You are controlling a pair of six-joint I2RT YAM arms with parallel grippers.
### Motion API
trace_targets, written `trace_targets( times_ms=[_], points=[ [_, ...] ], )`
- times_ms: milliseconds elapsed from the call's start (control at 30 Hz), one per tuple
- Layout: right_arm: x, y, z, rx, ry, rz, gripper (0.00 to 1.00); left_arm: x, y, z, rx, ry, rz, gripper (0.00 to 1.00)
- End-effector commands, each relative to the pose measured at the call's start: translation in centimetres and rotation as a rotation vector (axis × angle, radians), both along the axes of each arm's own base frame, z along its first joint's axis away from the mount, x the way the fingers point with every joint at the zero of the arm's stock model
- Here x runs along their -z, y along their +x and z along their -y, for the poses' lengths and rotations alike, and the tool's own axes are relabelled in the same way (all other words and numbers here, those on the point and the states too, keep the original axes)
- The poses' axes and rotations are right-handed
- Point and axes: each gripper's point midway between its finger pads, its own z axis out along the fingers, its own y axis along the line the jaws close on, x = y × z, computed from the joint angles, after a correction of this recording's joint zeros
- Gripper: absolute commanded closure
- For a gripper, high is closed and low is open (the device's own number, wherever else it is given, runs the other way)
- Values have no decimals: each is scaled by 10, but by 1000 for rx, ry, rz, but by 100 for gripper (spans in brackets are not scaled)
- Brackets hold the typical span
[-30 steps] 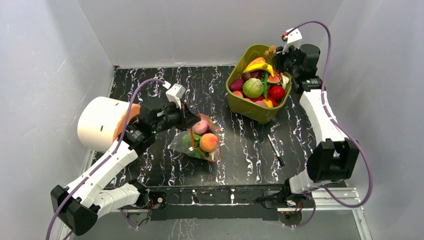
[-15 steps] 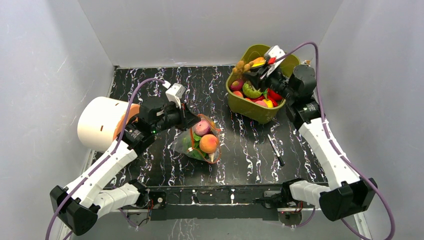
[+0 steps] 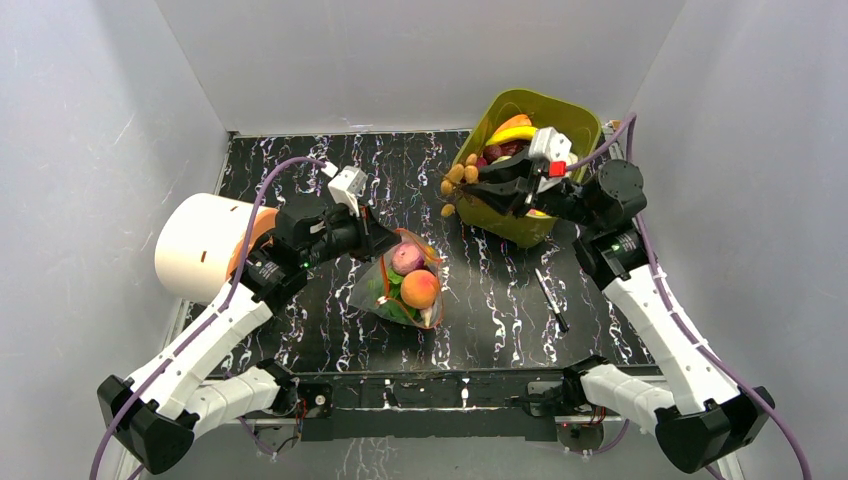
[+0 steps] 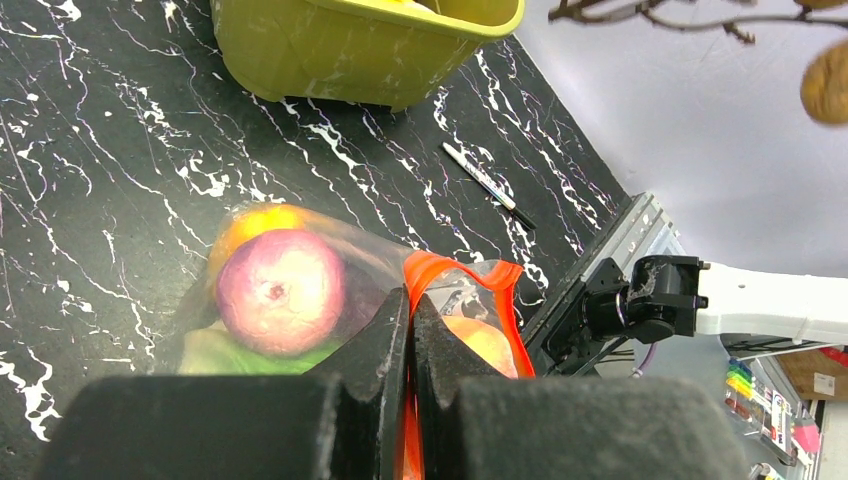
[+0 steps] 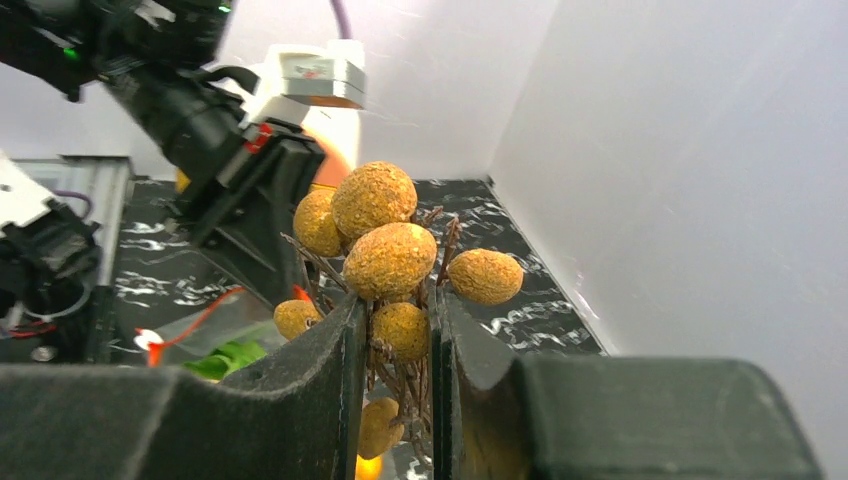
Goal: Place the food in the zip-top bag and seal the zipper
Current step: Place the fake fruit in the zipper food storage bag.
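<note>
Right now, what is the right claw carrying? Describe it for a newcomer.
Find the olive-green tub at far right. Left of its rim, the right claw grips a twiggy bunch of rough tan balls, the only food outside tub or bag.

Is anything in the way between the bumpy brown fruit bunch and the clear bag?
No, only bare table lies between the bunch in the right gripper and the zip-top bag. But a peach and a purple onion crowd its mouth, which the left gripper pinches at the rim.
</note>
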Motion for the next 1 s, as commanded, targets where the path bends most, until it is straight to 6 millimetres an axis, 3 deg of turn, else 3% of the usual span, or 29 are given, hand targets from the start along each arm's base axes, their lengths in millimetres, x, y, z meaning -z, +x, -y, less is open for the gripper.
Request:
trace_targets(
  times_ms=[0, 267, 500, 667, 967],
  points=[
    [-18, -33, -11, -127, 79, 34, 96, -25, -7, 3, 29, -64, 53, 100],
    [-15, -67, -39, -278, 119, 22, 96, -28, -13, 7, 66, -78, 47, 100],
    [-19, -107, -62, -485, 123, 96, 96, -35, -16, 8, 75, -109, 58, 100],
    [-9, -130, -65, -565, 85, 189, 96, -37, -17, 10, 87, -115, 54, 100],
    [31, -138, -77, -663, -2, 161, 94, -33, -20, 12, 108, -112, 44, 100]
  ],
)
